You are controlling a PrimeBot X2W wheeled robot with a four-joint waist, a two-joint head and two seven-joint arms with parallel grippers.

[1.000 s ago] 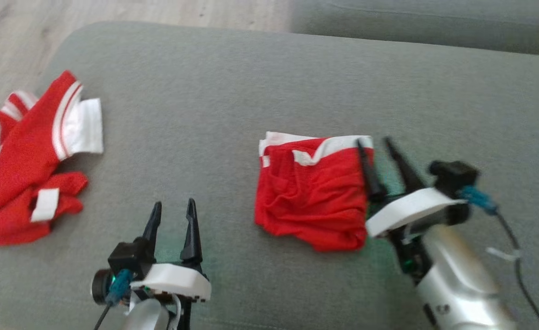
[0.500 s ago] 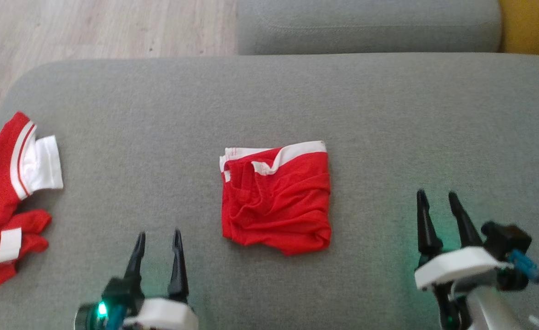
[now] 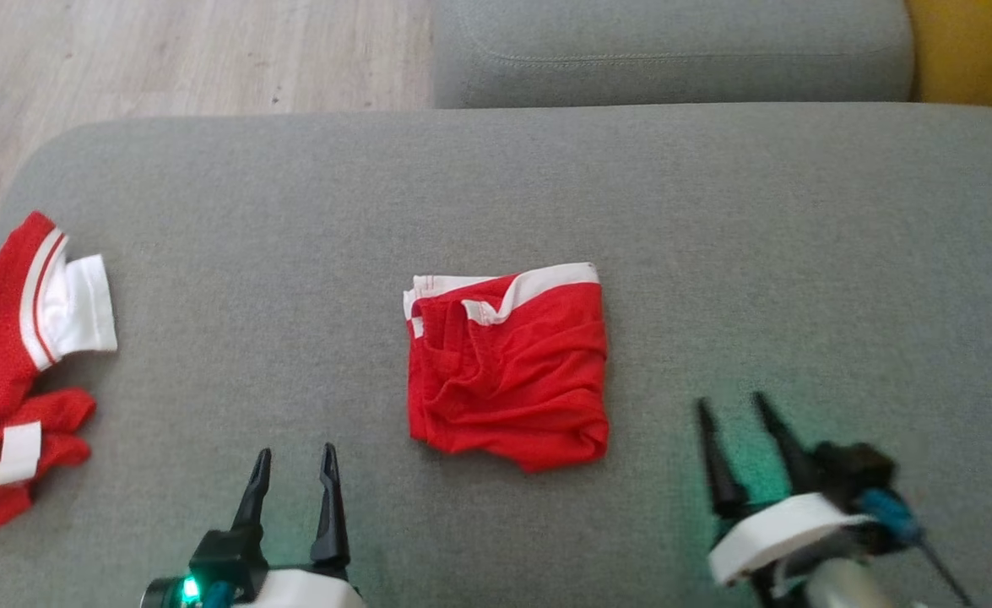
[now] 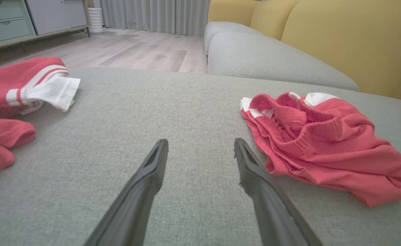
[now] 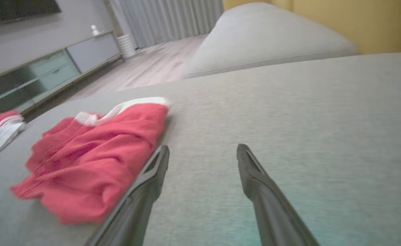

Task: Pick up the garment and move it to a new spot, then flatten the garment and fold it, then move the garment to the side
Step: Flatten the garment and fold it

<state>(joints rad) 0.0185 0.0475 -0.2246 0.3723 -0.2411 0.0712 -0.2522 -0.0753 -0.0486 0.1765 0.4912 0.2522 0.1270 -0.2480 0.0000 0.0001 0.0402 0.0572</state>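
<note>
A folded red garment (image 3: 508, 367) with a white waistband lies in the middle of the grey sofa cushion (image 3: 715, 236). It also lies at the right in the left wrist view (image 4: 323, 143) and at the left in the right wrist view (image 5: 91, 150). My left gripper (image 3: 293, 460) is open at the lower left, apart from the garment. Open and empty, my right gripper (image 3: 730, 405) hovers to the lower right of the garment, not touching it. Both wrist views show open fingers (image 4: 145, 177) (image 5: 255, 177) with bare cushion between them.
A second red and white garment (image 3: 14, 363) lies crumpled at the cushion's left edge. Behind is another grey cushion (image 3: 673, 42), a yellow backrest (image 3: 977, 51) at the far right, and wooden floor (image 3: 166, 51) beyond the left edge.
The right gripper has drawn back from the folded garment's right edge to the lower right. The head camera shifted, and the left gripper sits lower in view.
</note>
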